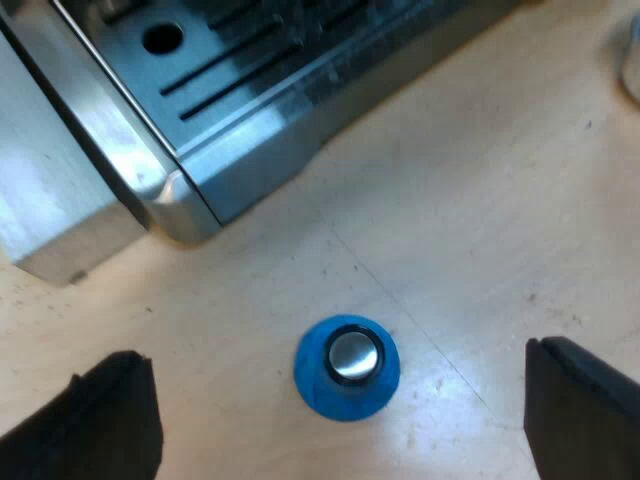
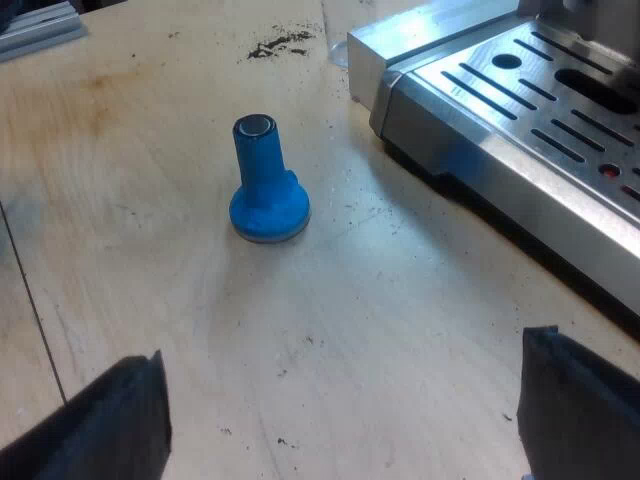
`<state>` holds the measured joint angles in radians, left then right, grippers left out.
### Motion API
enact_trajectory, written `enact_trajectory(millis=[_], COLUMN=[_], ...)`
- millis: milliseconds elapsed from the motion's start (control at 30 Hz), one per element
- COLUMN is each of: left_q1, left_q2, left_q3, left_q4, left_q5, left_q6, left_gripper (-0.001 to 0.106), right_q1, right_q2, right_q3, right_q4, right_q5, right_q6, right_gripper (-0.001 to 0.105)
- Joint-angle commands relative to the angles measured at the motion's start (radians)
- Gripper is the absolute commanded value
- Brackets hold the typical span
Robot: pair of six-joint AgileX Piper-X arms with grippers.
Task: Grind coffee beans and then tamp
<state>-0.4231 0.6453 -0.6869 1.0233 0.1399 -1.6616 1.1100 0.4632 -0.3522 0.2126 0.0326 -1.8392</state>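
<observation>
A blue tamper [image 1: 346, 366] with a round metal cap stands upright on the pale wooden table, a short way off the corner of the espresso machine's drip tray [image 1: 230, 90]. My left gripper [image 1: 345, 420] hovers straight above it, open, its black fingers [image 1: 110, 420] spread wide on either side and clear of it. In the right wrist view the same tamper [image 2: 266, 185] stands beyond my right gripper [image 2: 340, 425], which is open and holds nothing. The slotted steel drip tray [image 2: 520, 100] lies beside it.
Spilt coffee grounds [image 2: 278, 44] dot the table beyond the tamper. A seam [image 1: 400, 300] runs across the wooden tabletop near the tamper. The bare wood around the tamper offers free room.
</observation>
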Motion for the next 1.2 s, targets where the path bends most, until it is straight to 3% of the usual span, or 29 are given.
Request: enact_trajectory(millis=[33, 867, 1200], left_q1=[-0.02, -0.022, -0.022], left_q2=[0.068, 0.571, 0.676], left_q3=[-0.002, -0.002, -0.002], left_q4=[-0.012, -0.084, -0.119], left_q5=[-0.016, -0.016, -0.008], left_q6=[0.007, 0.007, 0.007], left_gripper=[0.075, 0.075, 0.075], right_q1=[0.001, 0.001, 0.001], right_q2=[0.001, 0.001, 0.001], right_q3=[0.0, 0.0, 0.0], right_q4=[-0.014, -0.014, -0.014], right_q5=[0.009, 0.009, 0.009], right_q6=[0.005, 0.005, 0.005], right_gripper=[0.072, 0.072, 0.072])
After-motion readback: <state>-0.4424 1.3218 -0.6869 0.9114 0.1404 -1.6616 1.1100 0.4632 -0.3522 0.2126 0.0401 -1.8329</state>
